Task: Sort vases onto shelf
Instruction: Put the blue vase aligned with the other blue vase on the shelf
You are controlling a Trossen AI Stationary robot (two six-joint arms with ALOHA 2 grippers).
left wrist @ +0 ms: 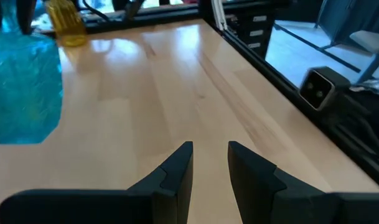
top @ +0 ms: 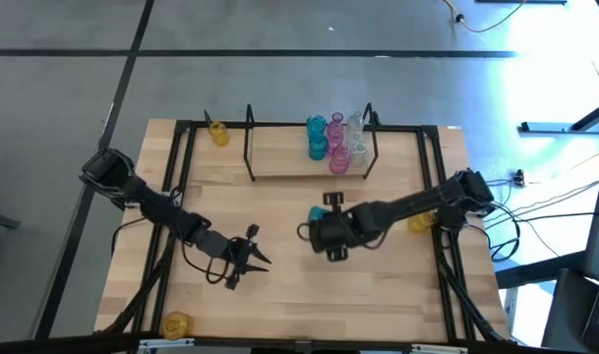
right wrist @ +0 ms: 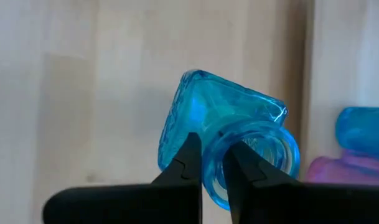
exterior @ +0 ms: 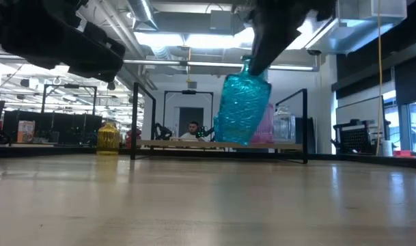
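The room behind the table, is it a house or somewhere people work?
It looks like a big workshop or lab, not a house. The low view shows long ceiling lights, shelves of gear and a person seated far back. The high view shows a bare concrete floor with cables.

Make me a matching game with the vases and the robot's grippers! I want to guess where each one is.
Things:
1. teal vase
2. left gripper
3. pink vases
4. yellow vase

Places or states:
A. standing on the shelf
B. near the table's front edge
C. held by its neck in the right gripper, off the table
D. open, holding nothing

Pairs: 1-C, 2-D, 3-A, 4-B
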